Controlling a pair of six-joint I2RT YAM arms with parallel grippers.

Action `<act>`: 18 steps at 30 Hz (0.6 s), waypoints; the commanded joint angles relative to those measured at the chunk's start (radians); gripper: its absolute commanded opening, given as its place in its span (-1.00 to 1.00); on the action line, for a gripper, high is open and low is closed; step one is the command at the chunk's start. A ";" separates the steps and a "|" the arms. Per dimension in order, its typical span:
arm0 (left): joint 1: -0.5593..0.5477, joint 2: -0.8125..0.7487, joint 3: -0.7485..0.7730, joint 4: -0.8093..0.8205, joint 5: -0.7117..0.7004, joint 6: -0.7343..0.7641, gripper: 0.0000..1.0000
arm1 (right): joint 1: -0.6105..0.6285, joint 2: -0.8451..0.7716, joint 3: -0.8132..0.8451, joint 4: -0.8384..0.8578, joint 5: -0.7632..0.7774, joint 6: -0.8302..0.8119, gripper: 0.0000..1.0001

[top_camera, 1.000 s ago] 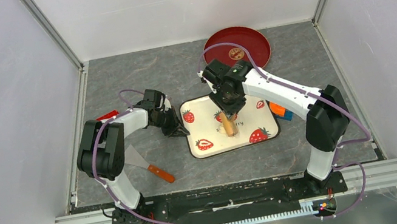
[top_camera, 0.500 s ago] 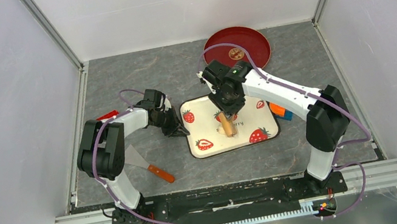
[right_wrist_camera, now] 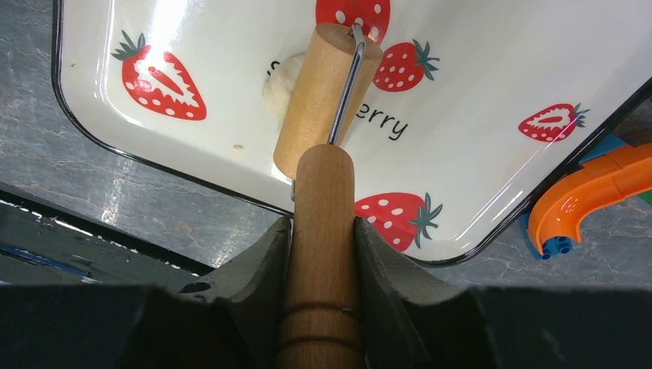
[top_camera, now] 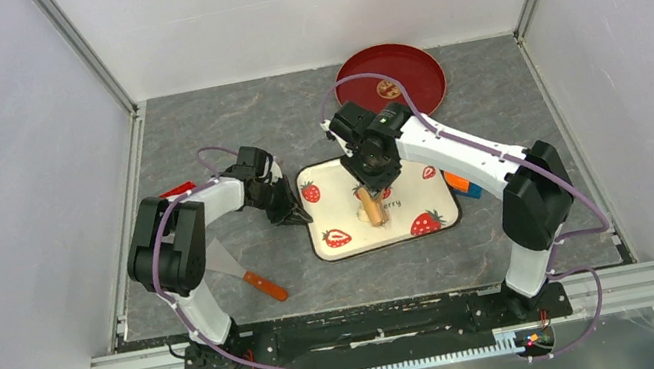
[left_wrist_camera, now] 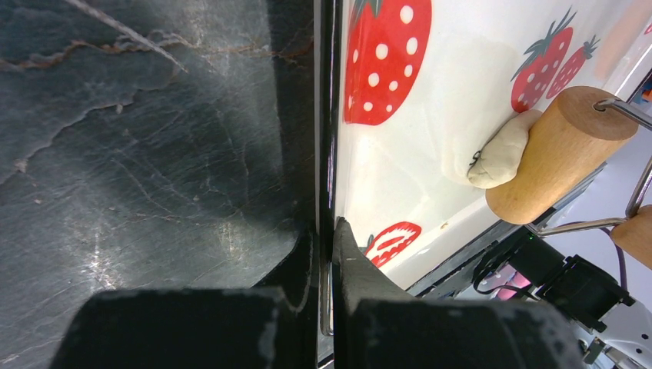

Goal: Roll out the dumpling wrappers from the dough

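A white strawberry-print tray (top_camera: 339,205) lies mid-table. A pale cream lump of dough (left_wrist_camera: 496,154) sits on it, pressed against the side of the wooden roller drum (left_wrist_camera: 557,150); the lump also shows in the right wrist view (right_wrist_camera: 281,84). No thin round dumpling wrappers are in view. My right gripper (right_wrist_camera: 323,231) is shut on the roller's wooden handle (right_wrist_camera: 323,192), with the drum (right_wrist_camera: 323,96) resting on the tray (right_wrist_camera: 477,92). My left gripper (left_wrist_camera: 327,231) is shut on the tray's dark left rim (left_wrist_camera: 324,115). From above, the left gripper (top_camera: 296,216) is at the tray's left edge and the right gripper (top_camera: 369,182) is over the roller (top_camera: 371,209).
A red plate (top_camera: 391,82) with a gold-brown emblem stands behind the tray. A scraper with an orange handle (top_camera: 253,279) lies front left. A red item (top_camera: 175,190) is by the left arm. Orange and blue toy pieces (right_wrist_camera: 592,196) touch the tray's right side. Walls close in on three sides.
My right gripper has shifted the roller a little to the left across the tray. The left gripper and the tray have not moved.
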 commanded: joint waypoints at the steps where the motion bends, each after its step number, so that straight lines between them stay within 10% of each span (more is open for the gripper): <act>1: -0.050 0.079 -0.032 -0.014 -0.130 0.035 -0.96 | 0.072 0.150 -0.088 0.160 -0.317 0.072 -1.00; 18: -0.051 0.078 -0.031 -0.015 -0.130 0.034 -0.96 | 0.077 0.165 -0.083 0.190 -0.375 0.066 -1.00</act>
